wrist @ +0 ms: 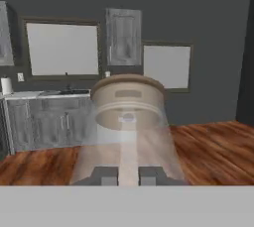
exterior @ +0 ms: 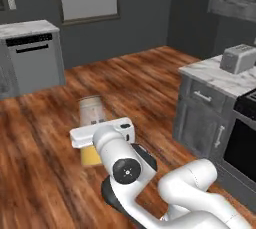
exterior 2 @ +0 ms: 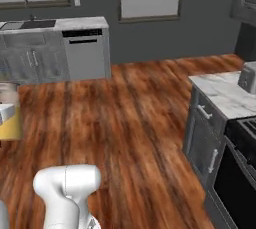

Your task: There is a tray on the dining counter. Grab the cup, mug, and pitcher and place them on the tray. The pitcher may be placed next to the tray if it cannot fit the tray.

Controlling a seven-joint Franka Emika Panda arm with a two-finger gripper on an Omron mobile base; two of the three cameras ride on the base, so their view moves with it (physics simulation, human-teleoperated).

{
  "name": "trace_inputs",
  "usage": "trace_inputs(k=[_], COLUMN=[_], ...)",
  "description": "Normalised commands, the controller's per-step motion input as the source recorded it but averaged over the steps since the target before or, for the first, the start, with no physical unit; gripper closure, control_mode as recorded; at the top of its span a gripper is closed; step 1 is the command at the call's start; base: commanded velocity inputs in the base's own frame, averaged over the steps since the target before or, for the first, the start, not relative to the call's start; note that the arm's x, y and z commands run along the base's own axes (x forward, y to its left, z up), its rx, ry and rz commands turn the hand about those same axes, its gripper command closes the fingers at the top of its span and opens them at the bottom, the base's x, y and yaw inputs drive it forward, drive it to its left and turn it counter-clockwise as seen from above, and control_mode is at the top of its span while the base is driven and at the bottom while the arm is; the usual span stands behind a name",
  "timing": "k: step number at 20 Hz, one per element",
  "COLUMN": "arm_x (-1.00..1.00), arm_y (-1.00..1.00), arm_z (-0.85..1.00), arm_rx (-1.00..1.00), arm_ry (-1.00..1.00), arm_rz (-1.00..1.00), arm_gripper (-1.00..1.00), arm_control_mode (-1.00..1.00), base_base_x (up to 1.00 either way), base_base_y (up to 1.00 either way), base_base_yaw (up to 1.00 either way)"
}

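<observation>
Ahead, pitcher in claw, toaster aside

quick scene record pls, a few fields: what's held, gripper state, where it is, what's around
held: pitcher, clear glass, orange liquid, cork-brown lid
gripper: shut on the pitcher's handle, seen in the hand view
position: carried in the air above the wood floor, no counter under it
surroundings: dishwasher by the far wall, toaster on a marble counter at right
tray: cannot tell from these views
</observation>
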Motion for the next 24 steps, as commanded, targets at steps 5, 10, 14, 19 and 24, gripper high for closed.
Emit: trace_inputs(k=[5, 10, 14, 19, 24], arm_x=[0.0, 0.0, 0.0, 0.0, 0.0], arm_y=[0.0, 0.0, 0.0, 0.0, 0.0], arm_z=[0.0, 0.0, 0.0, 0.0, 0.0], arm_rx=[0.0, 0.0, 0.0, 0.0, 0.0], arm_ry=[0.0, 0.0, 0.0, 0.0, 0.0], arm_rz=[0.0, 0.0, 0.0, 0.0, 0.0], arm_gripper=[1.0, 1.0, 1.0, 1.0, 1.0], arm_control_mode=[1.0, 1.0, 1.0, 1.0, 1.0], base_base_x=[-0.21, -0.01, 0.0, 0.07, 0.0], base_base_y=[0.55, 0.67, 0.94, 1.0, 1.0], base_base_yaw=[0.72, 0.52, 0.22, 0.01, -0.01])
